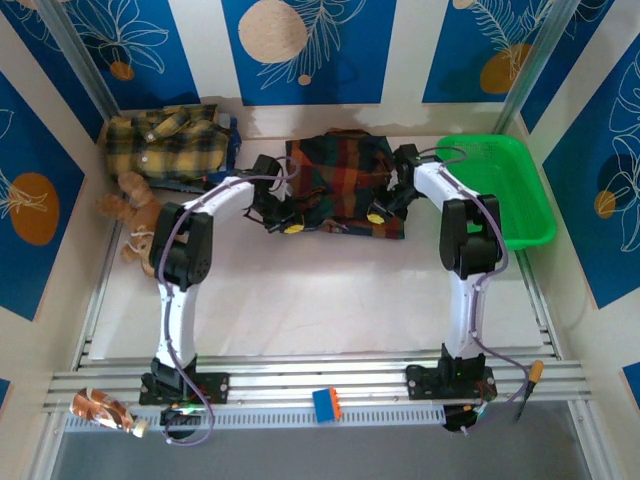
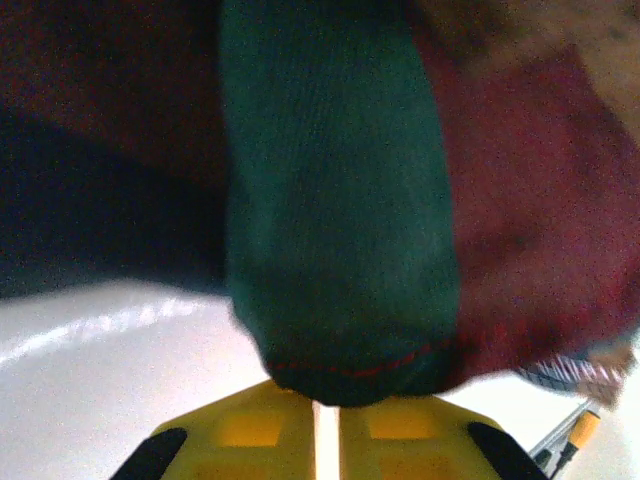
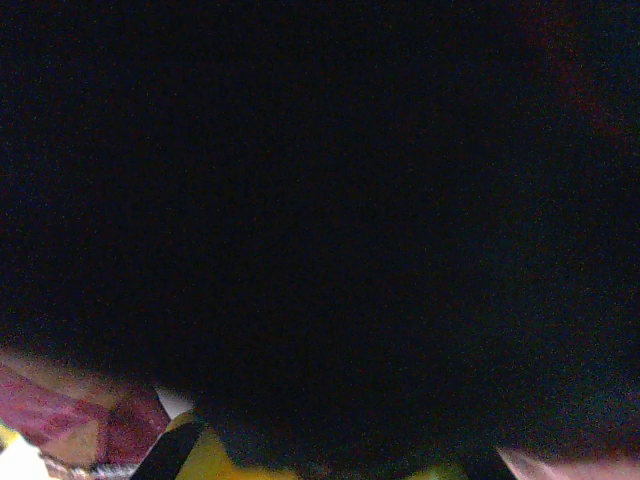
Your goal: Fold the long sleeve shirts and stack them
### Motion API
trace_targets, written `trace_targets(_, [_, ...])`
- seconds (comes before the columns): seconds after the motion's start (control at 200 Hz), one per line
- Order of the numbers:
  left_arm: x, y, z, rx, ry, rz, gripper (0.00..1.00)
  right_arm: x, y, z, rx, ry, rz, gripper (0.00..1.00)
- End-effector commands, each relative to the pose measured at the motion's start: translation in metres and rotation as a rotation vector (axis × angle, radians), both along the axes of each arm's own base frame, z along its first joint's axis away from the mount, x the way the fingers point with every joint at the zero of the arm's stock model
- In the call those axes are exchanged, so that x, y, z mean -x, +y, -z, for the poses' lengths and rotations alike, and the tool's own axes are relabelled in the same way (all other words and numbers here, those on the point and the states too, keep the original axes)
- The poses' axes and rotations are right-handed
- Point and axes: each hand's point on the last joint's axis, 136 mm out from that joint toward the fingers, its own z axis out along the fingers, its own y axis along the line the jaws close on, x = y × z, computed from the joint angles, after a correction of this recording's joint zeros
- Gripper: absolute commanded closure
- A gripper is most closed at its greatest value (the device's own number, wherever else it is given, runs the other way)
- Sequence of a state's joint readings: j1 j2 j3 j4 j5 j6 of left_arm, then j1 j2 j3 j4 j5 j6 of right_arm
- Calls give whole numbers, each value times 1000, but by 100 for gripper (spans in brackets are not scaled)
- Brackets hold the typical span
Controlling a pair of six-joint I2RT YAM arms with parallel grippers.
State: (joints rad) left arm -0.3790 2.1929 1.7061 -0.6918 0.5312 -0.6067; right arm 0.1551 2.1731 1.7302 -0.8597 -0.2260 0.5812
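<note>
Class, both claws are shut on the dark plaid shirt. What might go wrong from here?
The left claw pinches only a folded edge of the dark plaid shirt, so it may slip out on lifting. Cloth lies bunched right over the right claw, so it may have caught several layers and the fold could come out crooked.

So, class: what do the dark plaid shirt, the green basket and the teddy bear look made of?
The dark plaid shirt: soft woven cloth, probably flannel; matte, visible weave, folds limply. The green basket: moulded plastic; smooth, glossy, rigid rim. The teddy bear: likely plush fabric; fuzzy brown outline, detail too small.
</note>
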Motion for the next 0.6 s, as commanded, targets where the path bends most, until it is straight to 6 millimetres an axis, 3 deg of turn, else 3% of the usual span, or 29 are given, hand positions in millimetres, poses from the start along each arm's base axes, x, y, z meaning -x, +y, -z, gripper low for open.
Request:
trace_targets(0.0, [-22,-12,-2,17,-11,-7,87,-17,0,-4,22,-14,1,95])
trace_targets(0.08, [-43,-18,-4,24,-38,-25,85,-32,0,-4,25,-28,8,95])
trace_targets(0.255, [-97,-42,-48,124,-181,-61,81,-73,7,-13,-43,-93,46,93])
trace_targets(0.44, [-142,-52,-91,302,-285,-167,70,-117,24,-58,-166,-259,79,86])
trace_targets(0.595, [-176,-54,-135,445,-411,-253,57,-131,18,-90,-150,-362,110,82])
